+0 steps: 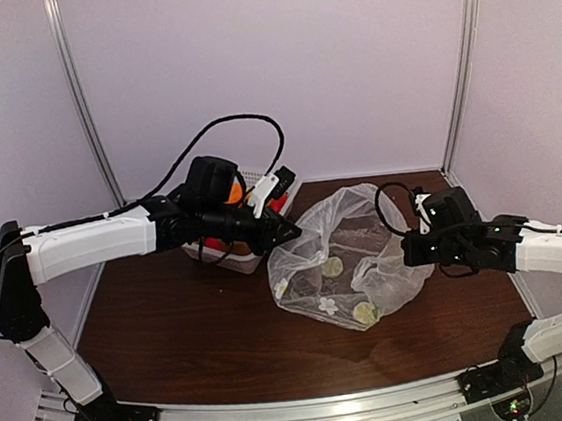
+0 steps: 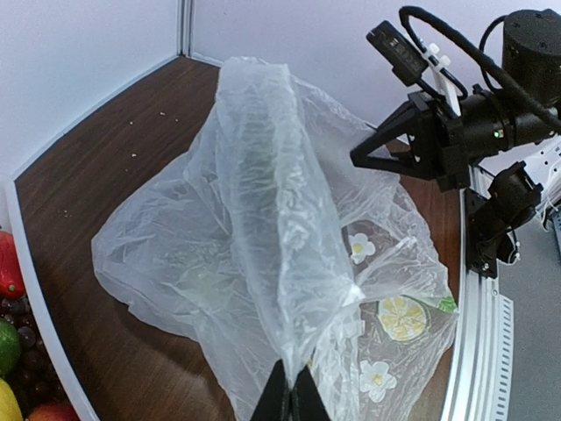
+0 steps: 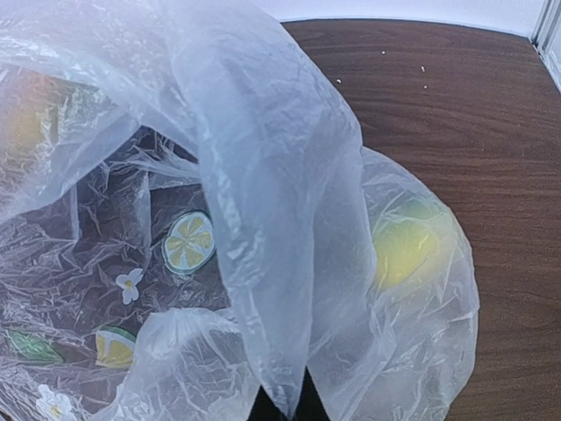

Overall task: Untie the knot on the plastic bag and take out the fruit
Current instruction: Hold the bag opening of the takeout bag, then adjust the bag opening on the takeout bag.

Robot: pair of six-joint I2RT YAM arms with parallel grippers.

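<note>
The plastic bag (image 1: 352,263) lies mid-table, clear crinkly film printed with flowers and lime slices. My left gripper (image 1: 298,231) is shut on a fold of film at its left edge; in the left wrist view the black fingertips (image 2: 279,396) pinch the plastic bag (image 2: 263,219). My right gripper (image 1: 406,248) is shut on the right edge, and it pinches a hanging fold at the bottom of the right wrist view (image 3: 285,405). A yellow-green round fruit (image 3: 408,250) shows through the film inside the bag. No knot is visible.
A white lattice basket (image 1: 251,259) stands behind my left arm, holding an orange fruit (image 1: 231,191) and a red one (image 1: 278,203). Its rim (image 2: 39,333) and more fruit show at the left wrist view's left edge. White walls enclose the table.
</note>
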